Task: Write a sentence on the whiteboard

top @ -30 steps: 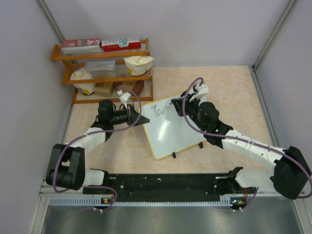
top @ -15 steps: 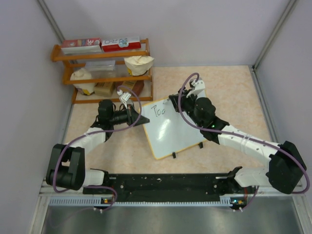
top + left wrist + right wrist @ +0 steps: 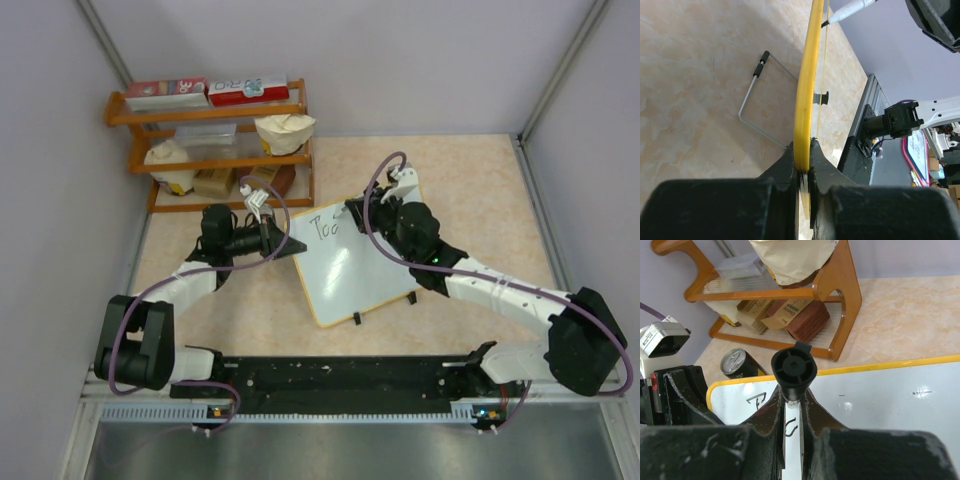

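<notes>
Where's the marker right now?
Top view, centre: the marker sits in the right gripper over the whiteboard's upper-left part, beside the first written letters; the left gripper clamps the board's left edge.

The right claw (image 3: 792, 405) is clamped on a marker (image 3: 793, 367) whose black end cap faces the camera, and the marker points down at the whiteboard (image 3: 890, 395) near a few black strokes (image 3: 756, 401). Beyond the board's yellow edge, a can (image 3: 737, 363) and a wooden rack (image 3: 842, 300) sit on the marbled surface (image 3: 910, 315).
</notes>
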{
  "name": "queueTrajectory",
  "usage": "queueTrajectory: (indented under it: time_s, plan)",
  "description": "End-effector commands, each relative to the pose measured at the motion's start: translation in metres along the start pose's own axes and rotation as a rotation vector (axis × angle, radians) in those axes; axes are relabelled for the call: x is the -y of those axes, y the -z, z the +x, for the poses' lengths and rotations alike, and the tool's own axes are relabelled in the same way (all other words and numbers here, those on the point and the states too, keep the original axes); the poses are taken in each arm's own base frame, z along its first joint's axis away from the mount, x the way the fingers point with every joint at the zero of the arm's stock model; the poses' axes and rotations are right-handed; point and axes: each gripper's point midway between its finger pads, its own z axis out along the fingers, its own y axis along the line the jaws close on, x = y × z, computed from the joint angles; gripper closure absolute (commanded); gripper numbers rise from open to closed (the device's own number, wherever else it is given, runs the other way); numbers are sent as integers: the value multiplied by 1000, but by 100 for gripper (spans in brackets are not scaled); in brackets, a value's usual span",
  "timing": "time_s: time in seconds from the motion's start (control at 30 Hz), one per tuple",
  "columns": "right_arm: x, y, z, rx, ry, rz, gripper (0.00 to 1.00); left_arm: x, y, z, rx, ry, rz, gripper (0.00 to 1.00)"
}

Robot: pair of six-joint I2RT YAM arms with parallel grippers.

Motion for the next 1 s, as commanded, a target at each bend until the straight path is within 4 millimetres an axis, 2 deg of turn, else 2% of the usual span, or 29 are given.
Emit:
queueTrajectory:
  time_s: [0.0, 0.5, 0.73, 0.97]
  plan:
    - [8, 6, 11, -24, -4, 9, 100, -15, -1, 8, -6, -103, -50, 100]
    - [13, 20, 26, -48, -15, -1, 100, -17, -2, 8, -5, -101, -53, 100]
    - [9, 21, 12, -18, -13, -7, 100, -17, -2, 9, -7, -100, -54, 100]
    - [3, 29, -14, 45, -7, -23, 100, -17, -1, 8, -6, -100, -56, 100]
